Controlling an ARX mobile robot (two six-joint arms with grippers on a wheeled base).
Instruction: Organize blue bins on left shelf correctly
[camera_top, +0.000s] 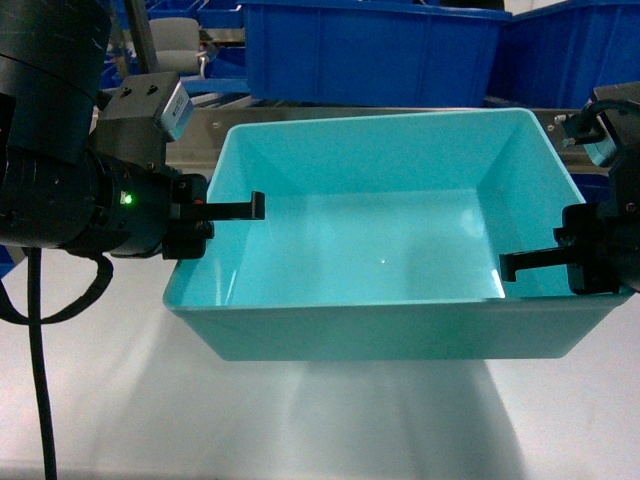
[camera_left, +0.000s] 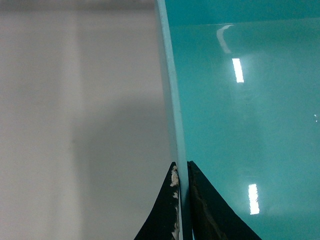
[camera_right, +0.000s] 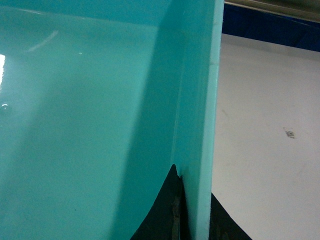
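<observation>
You can read no words or labels anywhere here. Your left gripper (camera_top: 215, 210) is pinched tight on the left wall of the turquoise bin (camera_top: 390, 250), one finger inside and one outside. In the left wrist view its fingers (camera_left: 202, 210) squeeze the thin rim from both sides. Your right gripper (camera_top: 560, 262) is clamped the same way on the bin's right wall, and its fingers (camera_right: 162, 210) show black at the bottom of the right wrist view. The bin sits between the two grippers, above a pale surface (camera_top: 300, 420), with its shadow underneath; you cannot tell if it touches. Behind it are two dark blue bins (camera_top: 370, 50) on a steel rack (camera_top: 200, 120), both cut off at the top edge.
</observation>
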